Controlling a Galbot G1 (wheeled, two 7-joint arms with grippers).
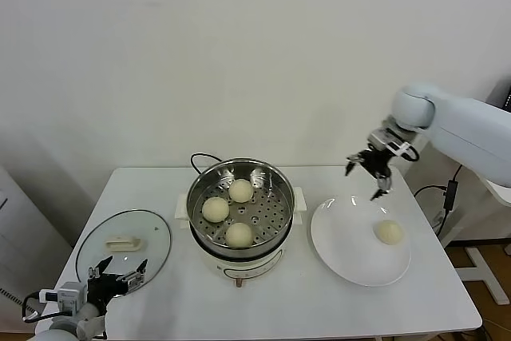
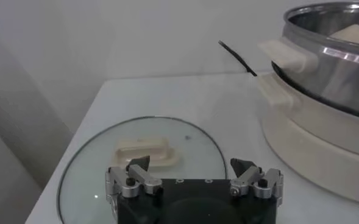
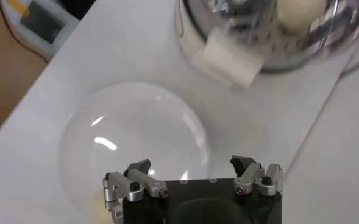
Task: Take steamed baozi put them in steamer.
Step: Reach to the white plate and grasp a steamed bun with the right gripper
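Observation:
The shiny steamer [image 1: 194, 194] stands mid-table on its cream base. Three steamed baozi lie on its perforated tray [image 1: 240, 190] [image 1: 215, 208] [image 1: 239, 234]. One more baozi [image 1: 388, 231] rests on the white plate [image 1: 343, 237] to the steamer's right. My right gripper [image 1: 369, 175] hovers open and empty above the plate's far edge, a little behind that baozi. In the right wrist view the gripper [image 3: 191, 165] looks down on the plate [image 3: 136, 134] with the steamer [image 3: 246, 24] beyond. My left gripper [image 1: 118, 269] waits open and empty at the table's front left.
A round glass lid [image 1: 124, 241] with a white handle [image 1: 122, 242] lies flat, left of the steamer, just ahead of the left gripper [image 2: 190, 164]. A black cord [image 1: 204, 157] runs behind the steamer. The plate sits near the table's right edge.

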